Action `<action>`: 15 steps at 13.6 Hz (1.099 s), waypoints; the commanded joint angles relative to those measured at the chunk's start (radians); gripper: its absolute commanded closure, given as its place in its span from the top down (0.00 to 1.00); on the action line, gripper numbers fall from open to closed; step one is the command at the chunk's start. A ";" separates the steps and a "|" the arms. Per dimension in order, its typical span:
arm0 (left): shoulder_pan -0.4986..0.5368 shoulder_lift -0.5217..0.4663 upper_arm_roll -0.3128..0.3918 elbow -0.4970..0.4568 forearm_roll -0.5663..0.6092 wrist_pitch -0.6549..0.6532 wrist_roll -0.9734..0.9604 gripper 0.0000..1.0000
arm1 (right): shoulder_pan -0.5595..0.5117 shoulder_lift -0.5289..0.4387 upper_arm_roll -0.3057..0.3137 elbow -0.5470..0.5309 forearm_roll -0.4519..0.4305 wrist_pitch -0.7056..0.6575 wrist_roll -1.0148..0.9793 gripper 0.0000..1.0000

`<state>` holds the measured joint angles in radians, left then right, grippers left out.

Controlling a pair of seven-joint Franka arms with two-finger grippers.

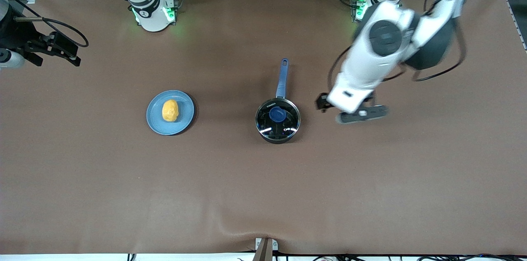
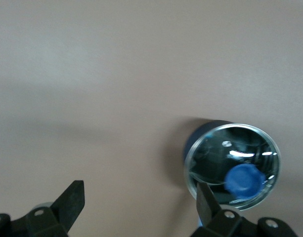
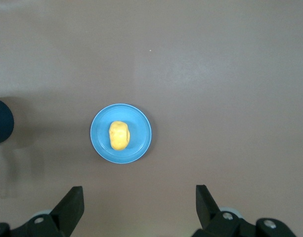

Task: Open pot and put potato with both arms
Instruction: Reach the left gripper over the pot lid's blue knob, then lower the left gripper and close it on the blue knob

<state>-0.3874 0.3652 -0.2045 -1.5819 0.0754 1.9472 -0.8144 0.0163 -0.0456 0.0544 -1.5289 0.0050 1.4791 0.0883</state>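
though lidded, pot (image 1: 278,120) (lid print unreadable) beside open left pincer (image 1: 353,109)

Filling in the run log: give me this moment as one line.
stage: approach | pot: lid on | potato: on blue plate | left gripper: open, beside pot | right gripper: open, raised away from plate, waiting

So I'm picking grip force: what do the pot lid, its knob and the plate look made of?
The lid looks like clear glass with a metal rim: it shows bright reflections and the dark pot through it. Its knob is matte blue, probably plastic. The plate is smooth plain blue, plastic or glazed ceramic; I can't tell which.
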 commanded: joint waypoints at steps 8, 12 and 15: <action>-0.154 0.279 0.017 0.184 0.023 0.145 -0.202 1.00 | -0.025 -0.007 0.015 0.003 0.026 -0.006 -0.007 1.00; -0.177 0.302 0.017 0.188 0.024 0.177 -0.227 1.00 | -0.025 -0.007 0.015 0.003 0.027 -0.006 -0.007 1.00; -0.189 0.320 0.017 0.184 0.030 0.177 -0.221 1.00 | -0.025 -0.007 0.015 0.001 0.027 -0.008 -0.007 1.00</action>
<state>-0.5593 0.6596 -0.1981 -1.4261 0.0812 2.1245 -1.0237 0.0163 -0.0457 0.0540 -1.5290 0.0150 1.4785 0.0883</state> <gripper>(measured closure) 0.000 0.000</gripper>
